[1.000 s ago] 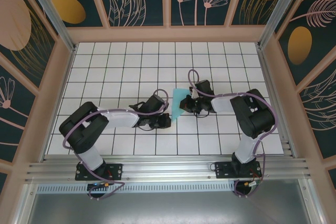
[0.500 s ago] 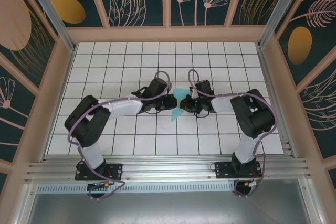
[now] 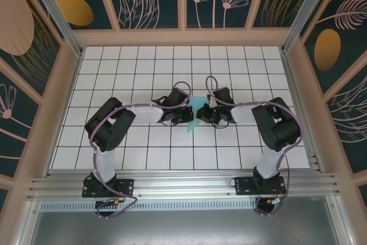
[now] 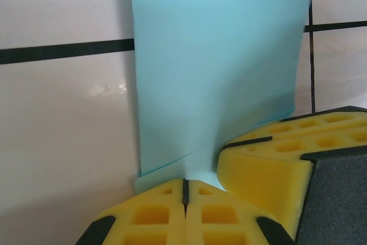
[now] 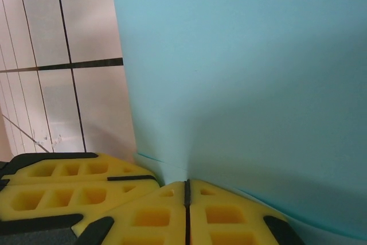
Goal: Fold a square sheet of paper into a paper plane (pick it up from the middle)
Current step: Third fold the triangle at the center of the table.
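The sheet of paper is light teal, folded, and lies on the tiles at the middle of the table between my two grippers. My left gripper meets it from the left, my right gripper from the right, their tips nearly touching. In the left wrist view the paper extends from my left gripper, whose yellow pads are shut on its lower edge, with the right gripper's fingers close alongside. In the right wrist view my right gripper is shut on the paper, beside the left gripper's fingers.
The white grid-tiled table is walled by wooden-framed panels at the back and both sides. An aluminium rail with both arm bases runs along the near edge.
My left arm has moved a short way up at the paper and shut its gripper beside the right one. The right gripper has held the paper in place.
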Available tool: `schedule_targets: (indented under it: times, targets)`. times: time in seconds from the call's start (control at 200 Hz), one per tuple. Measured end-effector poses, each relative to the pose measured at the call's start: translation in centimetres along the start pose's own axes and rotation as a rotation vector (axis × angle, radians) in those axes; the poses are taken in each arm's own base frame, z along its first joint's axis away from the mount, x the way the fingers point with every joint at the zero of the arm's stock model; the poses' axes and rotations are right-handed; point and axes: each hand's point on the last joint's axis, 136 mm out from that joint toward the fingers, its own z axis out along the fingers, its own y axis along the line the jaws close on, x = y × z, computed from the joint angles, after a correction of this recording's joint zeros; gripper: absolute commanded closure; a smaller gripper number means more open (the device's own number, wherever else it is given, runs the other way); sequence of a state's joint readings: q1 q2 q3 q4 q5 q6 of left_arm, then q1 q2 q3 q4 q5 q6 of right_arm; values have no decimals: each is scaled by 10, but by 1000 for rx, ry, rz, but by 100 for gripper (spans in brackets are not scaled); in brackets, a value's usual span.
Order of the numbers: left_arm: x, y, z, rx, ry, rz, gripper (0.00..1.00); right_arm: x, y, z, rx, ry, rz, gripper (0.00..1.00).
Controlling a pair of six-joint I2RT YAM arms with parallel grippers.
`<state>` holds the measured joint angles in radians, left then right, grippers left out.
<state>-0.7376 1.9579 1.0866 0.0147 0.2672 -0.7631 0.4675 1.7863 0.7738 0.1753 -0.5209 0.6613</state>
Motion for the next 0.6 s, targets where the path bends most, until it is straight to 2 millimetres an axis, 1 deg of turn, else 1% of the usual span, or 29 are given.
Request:
schedule_targets:
  times: [0.075,0.14,0.275,0.3,0.365,0.445,0.53,0.6]
  targets:
    - [-1,1,0,-4,-5,5,95,-1,-2,-3,20,-6,6,87]
    - [-1,1,0,-6,-7,11,95,-4,-5,-10,47,-24,16,84]
    - [-1,1,0,-5,-8,19,94,-22,-1,-36,70,-111,21,78]
    - [-1,1,0,-4,-8,19,93,-26,1,-42,66,-132,21,75]
    - [-1,1,0,-3,-7,22,93,-31,1,-53,58,-166,29,71]
    - [-1,0,-1,-2,-8,27,91,-30,-5,-58,61,-176,49,69]
    - [-1,0,-1,-1,-8,32,91,-22,-15,-56,75,-161,78,68]
    - [-1,0,-2,-3,-7,38,90,-17,-19,-54,80,-149,90,68]
